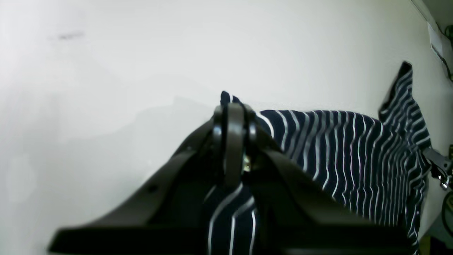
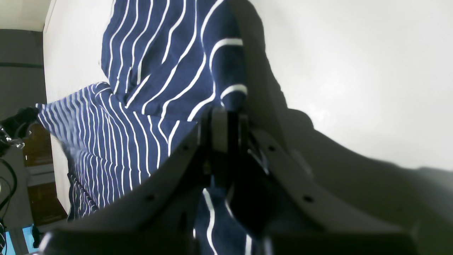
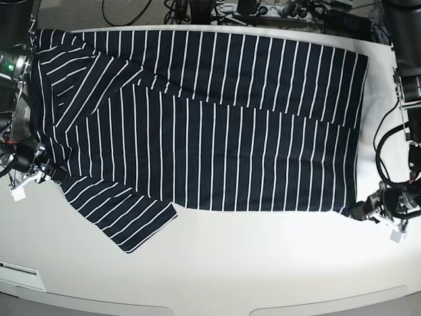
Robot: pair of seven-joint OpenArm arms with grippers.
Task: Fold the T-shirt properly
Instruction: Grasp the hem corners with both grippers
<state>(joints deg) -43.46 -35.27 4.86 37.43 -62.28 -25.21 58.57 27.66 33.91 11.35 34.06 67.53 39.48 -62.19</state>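
Note:
The T-shirt (image 3: pixel 210 131), dark navy with thin white stripes, lies spread flat across the white table (image 3: pixel 263 263), its near sleeve (image 3: pixel 122 210) sticking out toward the front left. At the shirt's front right corner my left gripper (image 3: pixel 358 210) is shut on the fabric; in the left wrist view the closed fingertips (image 1: pixel 231 113) pinch a striped edge of the T-shirt (image 1: pixel 347 156). At the left edge, beside the near sleeve, my right gripper (image 3: pixel 54 172) is shut on the cloth. The right wrist view shows the right gripper (image 2: pixel 226 117) clamped on folds of the T-shirt (image 2: pixel 159 63).
Cables and a power strip (image 3: pixel 263 10) lie along the table's far edge. The two arm bases stand at the back left (image 3: pixel 13 59) and back right (image 3: pixel 408 66). The table's front edge (image 3: pixel 197 306) runs along the bottom of the base view.

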